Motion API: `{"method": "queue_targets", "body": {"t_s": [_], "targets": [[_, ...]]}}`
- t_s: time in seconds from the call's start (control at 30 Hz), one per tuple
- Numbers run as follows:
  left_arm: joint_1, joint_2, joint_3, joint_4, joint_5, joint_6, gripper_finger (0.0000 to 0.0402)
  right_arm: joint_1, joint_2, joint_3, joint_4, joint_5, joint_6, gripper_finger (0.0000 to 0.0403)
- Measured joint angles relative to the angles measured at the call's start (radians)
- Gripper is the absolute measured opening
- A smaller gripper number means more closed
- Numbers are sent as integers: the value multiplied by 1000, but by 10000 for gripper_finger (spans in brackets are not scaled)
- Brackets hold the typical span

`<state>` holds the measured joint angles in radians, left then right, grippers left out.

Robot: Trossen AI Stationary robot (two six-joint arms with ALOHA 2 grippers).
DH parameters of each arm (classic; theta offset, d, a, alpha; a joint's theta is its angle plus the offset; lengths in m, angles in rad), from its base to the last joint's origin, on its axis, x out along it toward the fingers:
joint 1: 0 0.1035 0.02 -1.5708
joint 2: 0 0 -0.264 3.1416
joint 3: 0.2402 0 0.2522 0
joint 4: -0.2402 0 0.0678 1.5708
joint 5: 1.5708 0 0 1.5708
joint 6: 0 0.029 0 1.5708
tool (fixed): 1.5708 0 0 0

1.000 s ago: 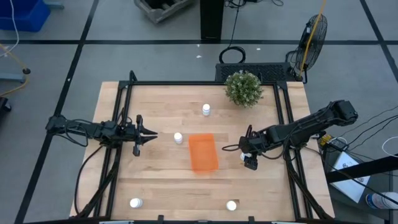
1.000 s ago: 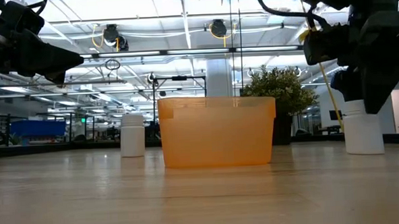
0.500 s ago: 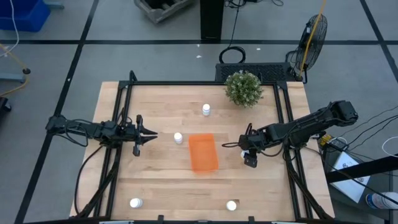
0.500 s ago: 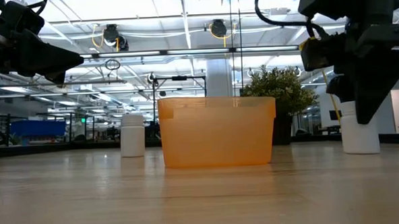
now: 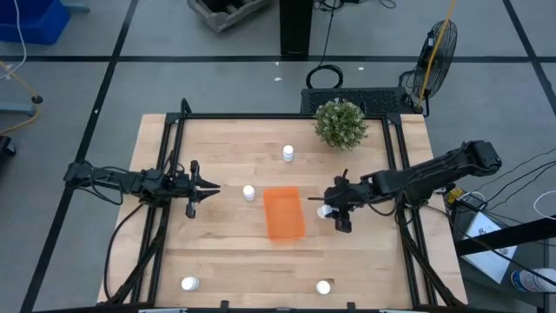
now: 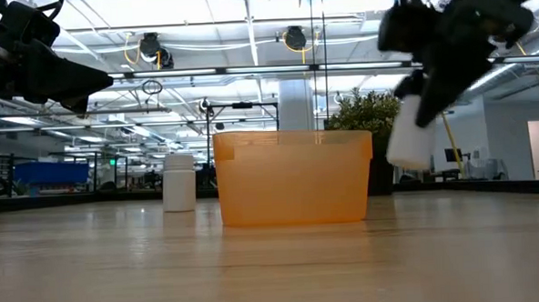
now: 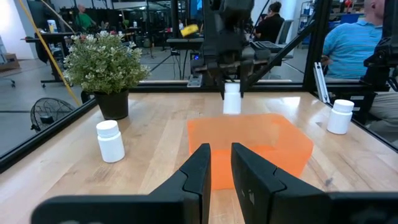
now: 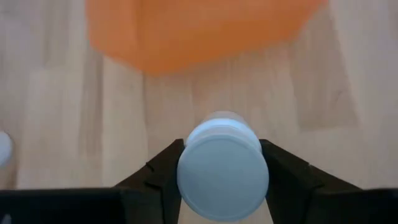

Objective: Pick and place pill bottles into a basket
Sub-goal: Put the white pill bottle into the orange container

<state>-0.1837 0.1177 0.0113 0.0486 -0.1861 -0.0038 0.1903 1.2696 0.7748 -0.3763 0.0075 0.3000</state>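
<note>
Clearly the right gripper (image 8: 222, 163) pinches a pill bottle (image 8: 222, 170) between its fingers, lifted beside the orange basket (image 5: 283, 213) for dropping in. Left gripper (image 7: 221, 163) waits, fingers narrow, empty.

A bright-orange basket (image 5: 283, 213), shallow and rectangular, sits empty near the middle of the wooden table. Just off its right side, one white pill bottle (image 5: 324, 211) hangs tilted above the tabletop, pinched at its cap. Four more capped white pill bottles stand upright: one (image 5: 248, 192) just beside the basket's left far corner, one (image 5: 288, 153) farther back, and two near the front edge, at left (image 5: 189, 283) and at right (image 5: 323, 287).
</note>
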Motion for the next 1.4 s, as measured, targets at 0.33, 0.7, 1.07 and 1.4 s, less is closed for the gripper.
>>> {"method": "queue_targets", "body": {"t_s": [0.33, 0.7, 1.07, 1.4], "targets": [[0, 0, 0, 1, -1, -4, 67, -49, 66, 270, -137, 19, -189, 157], [0, 0, 0, 4, -7, 0, 67, -131, 300, 463, -177, -66, -351, 157], [0, 0, 0, -4, -7, 0, 67, -202, 443, 568, -178, -163, -434, 157], [0, 0, 0, -11, -7, 1, 67, -224, 557, 575, -193, -195, -460, 157]]}}
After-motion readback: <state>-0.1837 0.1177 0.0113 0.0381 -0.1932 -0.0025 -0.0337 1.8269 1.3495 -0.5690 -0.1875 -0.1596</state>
